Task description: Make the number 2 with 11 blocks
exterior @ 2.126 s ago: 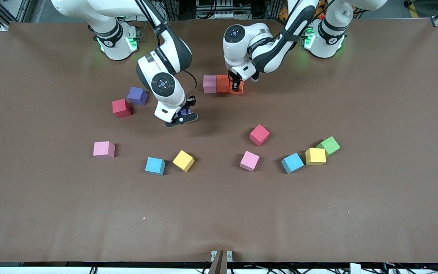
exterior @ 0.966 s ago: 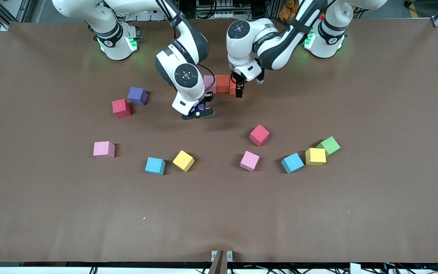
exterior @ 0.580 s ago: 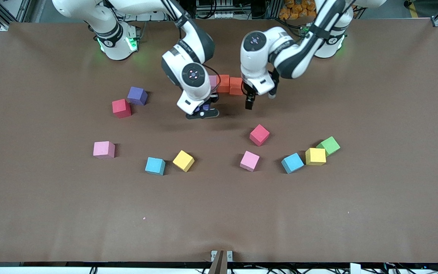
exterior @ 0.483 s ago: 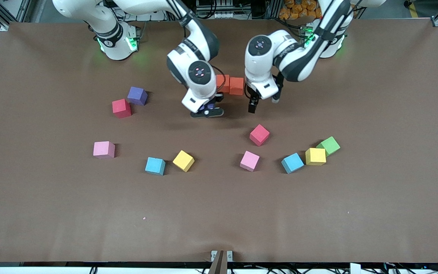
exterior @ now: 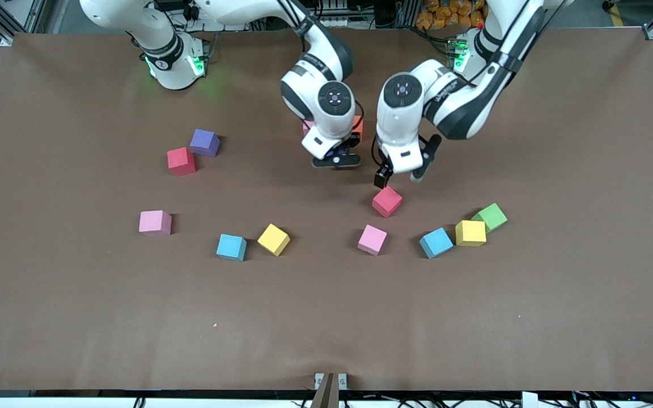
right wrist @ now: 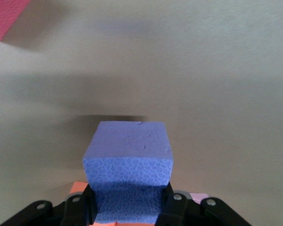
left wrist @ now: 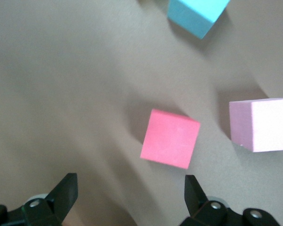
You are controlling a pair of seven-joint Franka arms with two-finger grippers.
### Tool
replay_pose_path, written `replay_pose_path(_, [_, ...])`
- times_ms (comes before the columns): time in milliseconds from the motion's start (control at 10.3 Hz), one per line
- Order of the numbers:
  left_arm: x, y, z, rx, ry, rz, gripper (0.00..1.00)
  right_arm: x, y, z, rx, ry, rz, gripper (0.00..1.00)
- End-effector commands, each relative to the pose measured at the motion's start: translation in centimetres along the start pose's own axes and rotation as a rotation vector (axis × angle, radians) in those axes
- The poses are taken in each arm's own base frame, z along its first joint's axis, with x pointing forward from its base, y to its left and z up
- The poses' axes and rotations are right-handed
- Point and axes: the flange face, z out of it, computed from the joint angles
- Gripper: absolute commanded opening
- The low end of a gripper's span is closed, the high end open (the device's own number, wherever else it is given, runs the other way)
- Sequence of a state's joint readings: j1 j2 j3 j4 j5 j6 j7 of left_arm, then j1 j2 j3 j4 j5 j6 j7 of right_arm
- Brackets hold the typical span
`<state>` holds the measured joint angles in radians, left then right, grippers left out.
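Building the top row at upper centre of the frame, your right gripper (exterior: 336,161) clamped a purple block (right wrist: 127,165) above it; your left gripper (exterior: 399,179) hung open over the crimson block (exterior: 387,201), needing only descent.

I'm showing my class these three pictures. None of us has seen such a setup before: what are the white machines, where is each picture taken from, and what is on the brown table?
Two white robot arms share a brown table, seen from a high camera facing them. The other two pictures come from cameras on their wrists. Coloured foam cubes lie scattered. The right gripper is shut on a purple cube, above a short row of orange and pink cubes. The left gripper hangs open over a crimson cube. A green cube sits toward the left arm's end.
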<state>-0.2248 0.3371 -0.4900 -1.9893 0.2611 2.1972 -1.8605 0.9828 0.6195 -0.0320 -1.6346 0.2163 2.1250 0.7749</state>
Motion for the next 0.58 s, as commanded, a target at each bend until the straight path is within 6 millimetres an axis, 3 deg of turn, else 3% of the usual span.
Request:
replay_pose_path(0, [1.1,3.9,0.5,0.051,-0.026,0.11,1.0,-0.1,-1.6,1.3,0.0,-0.016,0.002,0.0])
replay_pose_path(193, [4.2,4.9,1.6,0.057,-0.05,0.184,1.0,-1.0,-2.3,2.6,0.01,-0.049,0.001,0.0])
replay_pose_path(483, [4.2,5.3,3.6,0.079,-0.068,0.247,1.0,-1.9,-3.1,3.0,0.03,-0.065,0.005,0.0])
